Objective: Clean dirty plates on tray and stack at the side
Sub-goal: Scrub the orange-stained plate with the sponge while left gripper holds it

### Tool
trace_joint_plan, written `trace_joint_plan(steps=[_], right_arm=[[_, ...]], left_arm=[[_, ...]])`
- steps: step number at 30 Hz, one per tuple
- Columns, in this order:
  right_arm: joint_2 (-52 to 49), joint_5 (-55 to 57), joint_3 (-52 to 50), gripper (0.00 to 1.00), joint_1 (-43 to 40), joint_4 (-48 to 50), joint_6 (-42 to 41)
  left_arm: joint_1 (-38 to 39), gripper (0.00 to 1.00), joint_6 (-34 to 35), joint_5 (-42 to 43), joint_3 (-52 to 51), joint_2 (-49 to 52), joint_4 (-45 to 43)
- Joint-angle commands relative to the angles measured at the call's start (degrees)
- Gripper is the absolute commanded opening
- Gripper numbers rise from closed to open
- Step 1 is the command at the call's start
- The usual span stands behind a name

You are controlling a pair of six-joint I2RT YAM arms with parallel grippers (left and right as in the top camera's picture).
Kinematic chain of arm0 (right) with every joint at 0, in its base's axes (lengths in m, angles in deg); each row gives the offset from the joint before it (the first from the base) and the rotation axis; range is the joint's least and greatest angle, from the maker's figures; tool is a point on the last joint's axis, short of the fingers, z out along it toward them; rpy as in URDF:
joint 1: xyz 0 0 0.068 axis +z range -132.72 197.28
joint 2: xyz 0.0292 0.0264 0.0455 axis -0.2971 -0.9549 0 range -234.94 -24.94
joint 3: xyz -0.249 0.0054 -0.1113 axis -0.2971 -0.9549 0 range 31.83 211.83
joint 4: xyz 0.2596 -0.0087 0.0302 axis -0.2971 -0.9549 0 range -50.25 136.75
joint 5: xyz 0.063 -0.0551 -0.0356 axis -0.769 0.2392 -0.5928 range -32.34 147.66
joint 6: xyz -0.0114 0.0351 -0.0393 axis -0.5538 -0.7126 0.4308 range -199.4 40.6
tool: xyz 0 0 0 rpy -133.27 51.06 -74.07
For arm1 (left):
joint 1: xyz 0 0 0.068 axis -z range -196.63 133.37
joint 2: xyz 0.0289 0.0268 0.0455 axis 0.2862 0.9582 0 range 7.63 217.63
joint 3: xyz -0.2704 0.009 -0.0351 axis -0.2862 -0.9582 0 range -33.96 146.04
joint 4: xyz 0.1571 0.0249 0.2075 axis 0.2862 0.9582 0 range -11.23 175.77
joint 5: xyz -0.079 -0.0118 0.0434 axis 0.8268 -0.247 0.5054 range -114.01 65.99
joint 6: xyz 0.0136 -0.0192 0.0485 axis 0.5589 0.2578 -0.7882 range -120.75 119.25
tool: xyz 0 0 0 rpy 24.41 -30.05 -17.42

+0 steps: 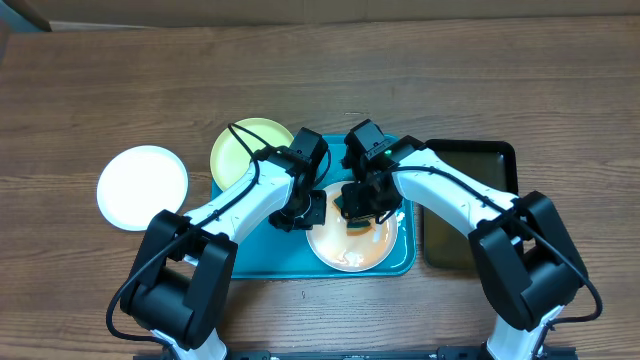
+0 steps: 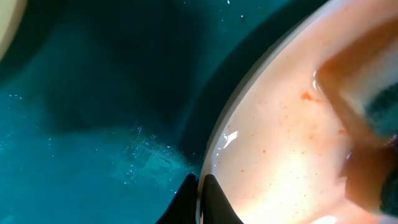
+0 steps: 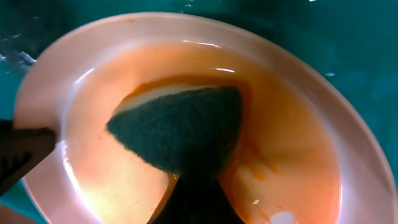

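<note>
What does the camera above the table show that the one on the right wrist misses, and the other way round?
Only the overhead view shows the whole scene: the left arm and right arm, a clean white plate on the wooden table, a yellow-green plate, and a black tray beside the blue tray. Only the right wrist view shows, close up, the sponge with its rough dark green face and the wet orange film it sits in. Both show the dirty plate lying in the blue tray.

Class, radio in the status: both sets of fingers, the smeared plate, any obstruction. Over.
Right fingers shut on sponge, pressed into smeared plate. Left fingers shut at its rim. Nothing blocking, over.
</note>
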Motion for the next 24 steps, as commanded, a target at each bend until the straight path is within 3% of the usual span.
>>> trace_joint_plan(steps=[1, 5, 11, 19, 24], right_arm=[[-1.49, 9.11, 0.00, 0.04, -0.98, -0.37, -7.23], [-1.49, 11.63, 0.00, 0.05, -3.41, -1.03, -10.23], [-1.49, 6.47, 0.00, 0.04, -4.74, -5.20, -7.76], [-1.49, -3.21, 0.00, 0.04, 1.09, -7.48, -3.41], [-1.49, -3.10, 0.00, 0.04, 6.38, -1.38, -3.52]], left_arm=[[0.37, 0.04, -1.29, -0.37, -0.13, -1.57, 0.52], [0.37, 0.04, -1.29, -0.37, -0.15, -1.57, 0.79], [0.37, 0.04, -1.27, -0.39, -0.15, -1.57, 0.70], [0.37, 0.04, -1.05, -0.37, -0.15, -1.57, 0.33], [0.37, 0.04, -1.07, -0.37, -0.13, -1.57, 0.33]])
